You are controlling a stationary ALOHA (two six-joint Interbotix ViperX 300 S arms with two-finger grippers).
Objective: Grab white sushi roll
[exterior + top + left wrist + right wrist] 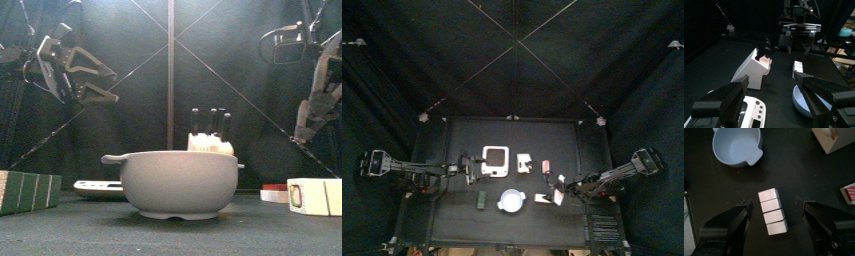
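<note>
Right wrist view alone shows the white sushi roll (773, 211) between the wide-open, empty right gripper (777, 218).

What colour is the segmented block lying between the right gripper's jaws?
Plain white, the sushi roll is scored into four segments; the right wrist view shows it best.

Smooth matt bowl (181, 183), plastic-looking

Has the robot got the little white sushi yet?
Not yet. The right gripper is lined up above the white sushi roll, jaws wide open on either side, not touching it. Closing on it and lifting are left. The left gripper hangs open over the table, holding nothing.
</note>
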